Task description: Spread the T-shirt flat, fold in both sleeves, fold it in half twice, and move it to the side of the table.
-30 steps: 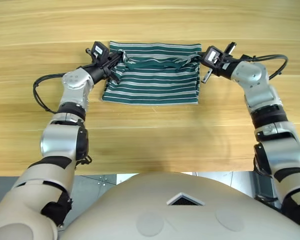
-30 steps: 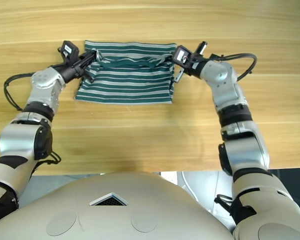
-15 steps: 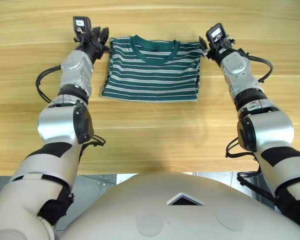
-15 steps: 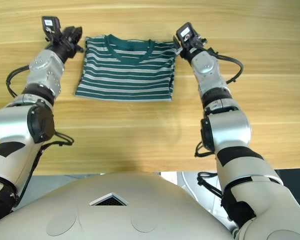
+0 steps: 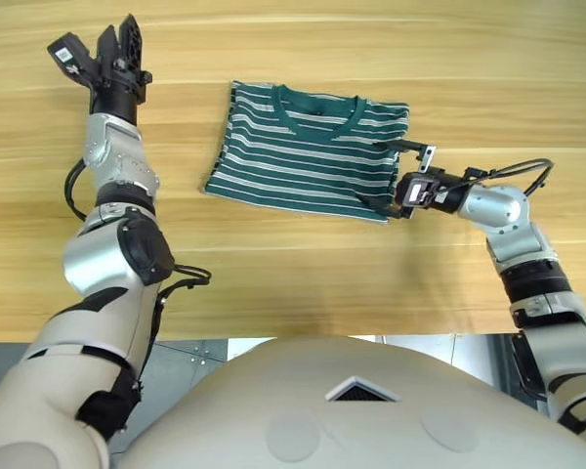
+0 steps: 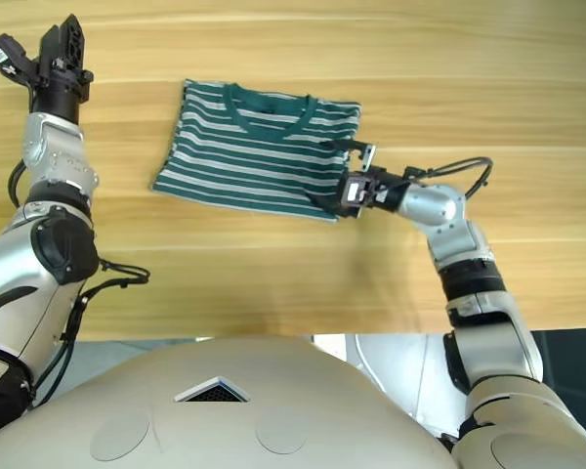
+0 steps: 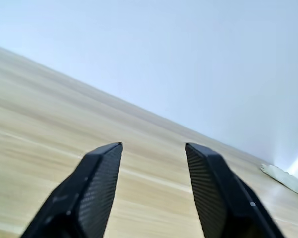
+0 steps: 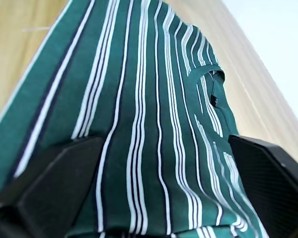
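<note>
The green T-shirt (image 5: 303,147) with white stripes lies folded into a rectangle on the wooden table (image 5: 273,264), collar side far from me and the whole shirt turned a little askew. My right gripper (image 5: 373,172) is open at the shirt's right edge, both fingers over it on the far side of the near right corner. In the right wrist view the striped T-shirt (image 8: 154,94) runs between the two wide-apart fingers (image 8: 54,183). My left gripper (image 5: 117,31) is open and holds nothing. It is raised at the table's far left, well clear of the shirt; the left wrist view shows its gripper (image 7: 154,148) over bare wood.
Bare wood stretches on all sides of the shirt, with wide room to its left, right and front. The table's front edge (image 5: 273,338) runs close to me. A pale wall (image 7: 188,59) rises beyond the far edge.
Both grippers have left the shirt's far corners. The left arm swung out to the far left and lifted; the right dropped to the near right corner. The shirt now lies slightly rotated.
</note>
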{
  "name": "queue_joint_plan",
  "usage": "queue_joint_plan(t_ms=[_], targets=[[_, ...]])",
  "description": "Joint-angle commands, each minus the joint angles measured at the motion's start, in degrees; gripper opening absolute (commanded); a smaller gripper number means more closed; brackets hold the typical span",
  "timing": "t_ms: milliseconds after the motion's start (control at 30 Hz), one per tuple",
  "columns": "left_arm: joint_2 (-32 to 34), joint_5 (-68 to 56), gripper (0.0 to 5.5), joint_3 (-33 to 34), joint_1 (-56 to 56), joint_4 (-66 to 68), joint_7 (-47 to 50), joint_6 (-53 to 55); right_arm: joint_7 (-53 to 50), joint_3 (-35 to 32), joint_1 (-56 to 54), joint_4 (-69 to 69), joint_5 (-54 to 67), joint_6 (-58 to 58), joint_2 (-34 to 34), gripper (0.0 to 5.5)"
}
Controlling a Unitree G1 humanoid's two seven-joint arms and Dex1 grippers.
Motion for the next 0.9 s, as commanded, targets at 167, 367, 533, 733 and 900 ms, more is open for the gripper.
queue_joint_plan(t_ms=[167, 367, 533, 733, 900], targets=[[1.2, -0.5, 3.20, -0.9, 3.6, -8.6, -5.5, -3.9, 7.3, 14.9, 14.1, -27.9, 7.4, -0.1, -8.9, 4.69], [0.5, -0.8, 3.20, -2.0, 5.3, -10.9, -5.3, -4.9, 6.9, 10.4, 13.0, -46.6, 24.5, 9.3, -9.7, 4.69], [-1.5, 0.1, 3.20, -4.6, 8.0, -14.4, -6.4, -7.5, -5.1, 10.6, 1.0, -33.8, 6.9, 19.6, 4.1, 4.69], [-3.3, 0.2, 3.20, -6.2, 9.2, -16.8, -5.7, -8.0, -21.3, 20.1, -13.6, -1.4, -12.4, 19.0, 23.9, 4.69], [-4.7, 0.4, 3.20, -7.1, 10.0, -18.6, -4.9, -7.7, -45.1, 20.9, -26.2, 33.9, -20.5, 25.1, 33.5, 4.69]])
